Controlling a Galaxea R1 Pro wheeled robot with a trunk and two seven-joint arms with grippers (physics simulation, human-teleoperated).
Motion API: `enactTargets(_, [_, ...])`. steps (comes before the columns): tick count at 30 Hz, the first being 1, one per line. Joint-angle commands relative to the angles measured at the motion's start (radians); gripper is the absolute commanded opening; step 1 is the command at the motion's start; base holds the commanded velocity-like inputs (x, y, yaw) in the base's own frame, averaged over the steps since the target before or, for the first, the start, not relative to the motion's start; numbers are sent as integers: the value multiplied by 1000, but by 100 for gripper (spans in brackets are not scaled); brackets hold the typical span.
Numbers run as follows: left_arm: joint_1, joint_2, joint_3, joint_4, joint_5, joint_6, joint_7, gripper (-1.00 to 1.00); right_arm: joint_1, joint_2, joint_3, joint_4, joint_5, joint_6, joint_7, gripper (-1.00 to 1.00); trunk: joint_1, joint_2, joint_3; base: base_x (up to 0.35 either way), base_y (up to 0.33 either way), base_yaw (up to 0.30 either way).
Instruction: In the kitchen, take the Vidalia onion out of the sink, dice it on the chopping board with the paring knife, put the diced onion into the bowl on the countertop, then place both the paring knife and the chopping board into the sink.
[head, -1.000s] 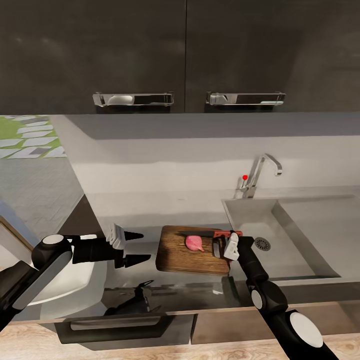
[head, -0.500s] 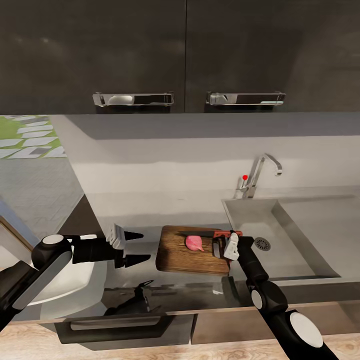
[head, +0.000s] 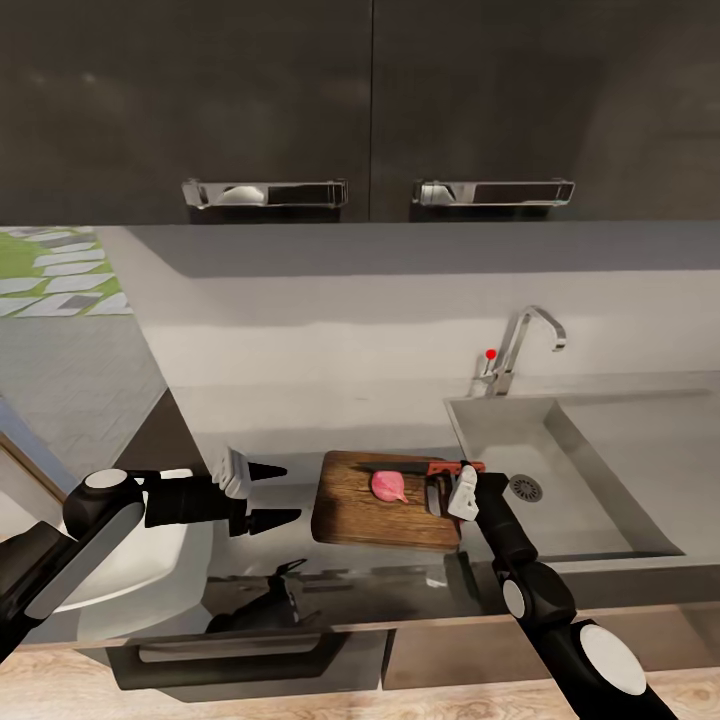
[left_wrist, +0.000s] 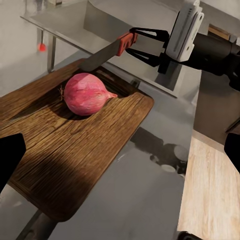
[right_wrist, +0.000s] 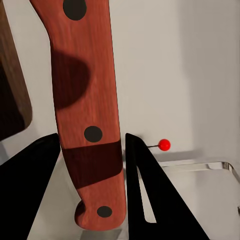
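- The knife (head: 425, 467) handle is straddled by the right gripper (head: 447, 493), seemingly clamped.
- The onion (head: 388, 486) is seen mid-frame on the board (head: 350, 510).
- The left gripper (head: 272, 494) is held open.

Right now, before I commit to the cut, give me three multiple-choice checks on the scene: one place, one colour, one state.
1. Where is the onion?
A in the sink
B on the chopping board
C in the bowl

2. What colour is the paring knife handle?
A red
B white
C green

3. How is the left hand?
A shut on the onion
B shut on the board
C open, holding nothing

Answers:
1 B, it rests on the wood.
2 A, seen between the right hand fingers.
3 C, fingers apart beside the board.
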Motion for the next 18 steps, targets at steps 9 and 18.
enactTargets(9, [-1,1,-2,0,9,8,2,100,-1,-1,3,0,11,10,-4,-100,35,-65,-30,0,0,0])
enactTargets(18, [-1,1,-2,0,9,8,2,100,-1,-1,3,0,11,10,-4,-100,54,-100,-46,0,0,0])
